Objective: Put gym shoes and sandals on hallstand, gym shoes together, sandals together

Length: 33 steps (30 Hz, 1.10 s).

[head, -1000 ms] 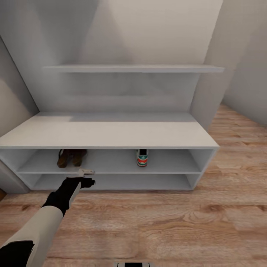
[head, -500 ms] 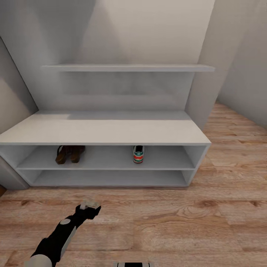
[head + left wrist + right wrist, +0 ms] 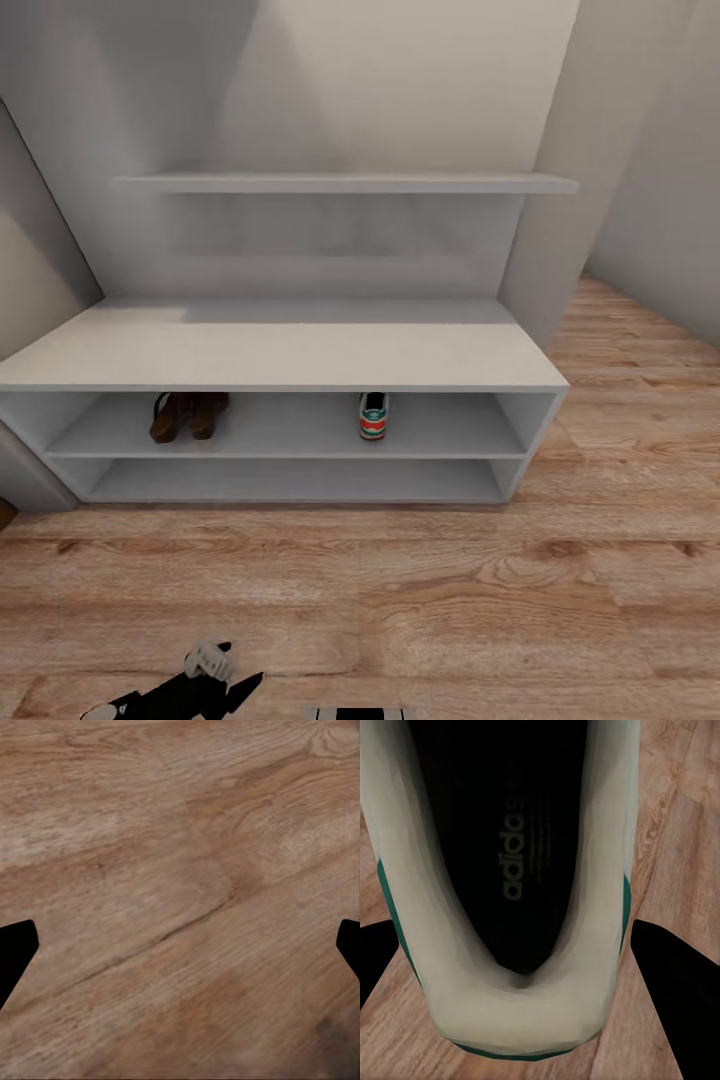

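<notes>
The hallstand (image 3: pixel 290 360), a pale-grey unit against the wall, is seen from the head camera with the two sandals (image 3: pixel 188 415) side by side at the left of its upper shelf row and one gym shoe (image 3: pixel 373 416) well apart to their right. The left gripper (image 3: pixel 212 660) is held low over the corridor floor (image 3: pixel 480 600), its fingers (image 3: pixel 16 949) spread apart with only planks between them. The second gym shoe (image 3: pixel 514 870) is seen between the spread fingers (image 3: pixel 671 982) of the right gripper (image 3: pixel 521 967); contact cannot be told.

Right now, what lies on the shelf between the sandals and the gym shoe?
Nothing: the head view shows bare shelf between the sandals and the gym shoe on the hallstand.
</notes>
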### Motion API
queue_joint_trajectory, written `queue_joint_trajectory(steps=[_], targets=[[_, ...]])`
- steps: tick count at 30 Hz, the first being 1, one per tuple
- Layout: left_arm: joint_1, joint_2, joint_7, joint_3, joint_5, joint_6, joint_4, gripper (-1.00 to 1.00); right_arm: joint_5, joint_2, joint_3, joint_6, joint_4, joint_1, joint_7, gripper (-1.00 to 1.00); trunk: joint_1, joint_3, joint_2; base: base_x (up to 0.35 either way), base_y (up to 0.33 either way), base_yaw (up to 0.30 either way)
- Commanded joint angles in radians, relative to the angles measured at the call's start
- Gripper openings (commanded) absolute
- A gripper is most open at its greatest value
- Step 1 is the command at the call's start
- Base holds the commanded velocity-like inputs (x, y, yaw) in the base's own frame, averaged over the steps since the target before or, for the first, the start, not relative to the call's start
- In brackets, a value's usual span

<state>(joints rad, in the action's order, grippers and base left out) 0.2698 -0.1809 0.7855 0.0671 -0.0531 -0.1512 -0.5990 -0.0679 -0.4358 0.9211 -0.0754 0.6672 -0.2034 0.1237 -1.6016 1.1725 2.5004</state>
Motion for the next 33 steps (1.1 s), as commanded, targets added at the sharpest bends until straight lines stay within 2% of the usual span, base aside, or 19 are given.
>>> queue_joint_trajectory(steps=[1, 2, 3, 5, 7, 11, 12, 16, 17, 33], targets=[[-0.004, -0.006, 0.010, 0.015, 0.002, -0.020, 0.009, 1.00, -0.007, 0.000, 0.000, -0.004, -0.001, -0.001, 0.001, -1.00, 0.000, 0.001, 0.000, 0.000, 0.000, 0.000], [-0.017, -0.019, 0.032, 0.048, 0.028, -0.059, 0.041, 1.00, -0.007, 0.000, 0.000, -0.004, 0.000, -0.001, 0.001, -1.00, 0.000, 0.001, 0.000, 0.000, 0.000, 0.000], [-0.021, -0.022, 0.045, 0.057, 0.036, -0.070, 0.052, 1.00, -0.008, 0.000, -0.001, -0.004, 0.000, -0.001, 0.001, -1.00, 0.000, 0.001, 0.000, 0.000, 0.000, 0.000], [-0.029, -0.032, 0.116, 0.082, 0.057, -0.096, 0.085, 1.00, -0.008, 0.000, 0.000, -0.004, 0.000, -0.001, 0.001, -1.00, 0.000, 0.001, 0.000, 0.000, 0.000, 0.000], [-0.034, -0.048, 0.180, 0.093, 0.066, -0.108, 0.102, 1.00, -0.009, 0.000, 0.000, -0.004, 0.001, -0.001, 0.000, -1.00, 0.000, 0.001, 0.000, 0.000, 0.000, 0.000], [-0.037, -0.060, 0.212, 0.109, 0.076, -0.113, 0.110, 1.00, -0.009, 0.001, -0.001, -0.005, 0.004, -0.001, 0.001, -1.00, 0.000, 0.001, 0.000, 0.000, 0.000, 0.000], [-0.038, -0.065, 0.219, 0.170, 0.087, -0.114, 0.119, 1.00, -0.009, 0.006, -0.001, -0.004, 0.006, -0.001, 0.001, -1.00, 0.000, 0.001, 0.000, 0.000, 0.000, 0.000], [-0.038, -0.069, 0.224, 0.261, 0.086, -0.115, 0.126, 1.00, -0.009, 0.011, -0.001, -0.004, 0.006, -0.001, 0.001, -1.00, 0.000, 0.001, 0.000, 0.000, -0.007, 0.000], [-0.038, -0.078, 0.227, 0.284, 0.084, -0.116, 0.128, 1.00, -0.009, 0.012, -0.001, -0.004, 0.006, -0.001, 0.001, -1.00, 0.000, 0.001, 0.000, -0.136, -0.188, 0.000], [-0.038, -0.082, 0.234, 0.292, 0.085, -0.116, 0.128, 1.00, -0.009, 0.012, -0.002, -0.004, 0.006, -0.001, 0.001, -1.00, 0.000, 0.001, 0.000, -0.255, -0.190, 0.000]])
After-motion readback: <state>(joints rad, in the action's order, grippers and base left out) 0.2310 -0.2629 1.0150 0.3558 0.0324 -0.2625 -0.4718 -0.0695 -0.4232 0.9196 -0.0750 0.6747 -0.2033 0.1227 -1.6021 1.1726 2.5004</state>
